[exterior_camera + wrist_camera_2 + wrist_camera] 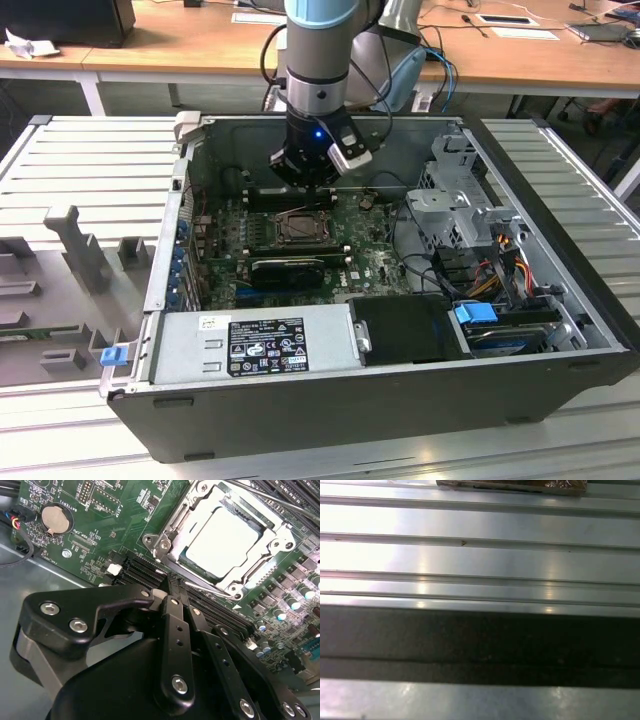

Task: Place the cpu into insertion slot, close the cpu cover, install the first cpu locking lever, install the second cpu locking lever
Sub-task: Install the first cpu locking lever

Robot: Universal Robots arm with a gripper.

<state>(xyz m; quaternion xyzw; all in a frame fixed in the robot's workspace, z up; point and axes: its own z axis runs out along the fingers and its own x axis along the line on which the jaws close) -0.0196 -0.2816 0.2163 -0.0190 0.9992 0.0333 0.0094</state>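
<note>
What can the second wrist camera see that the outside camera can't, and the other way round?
The second wrist view shows the cpu lying in the insertion slot, a round coin battery, and the gripper with its fingers together by the memory slots. The exterior view shows the whole computer case, the power supply, the robot arm and wooden desks. Both show the green motherboard and the socket.

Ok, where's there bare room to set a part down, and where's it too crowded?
Free: the ribbed table on the exterior view's left, beyond the grey fixtures, and the strip right of the case. Crowded: inside the case, around the socket under the gripper.
</note>
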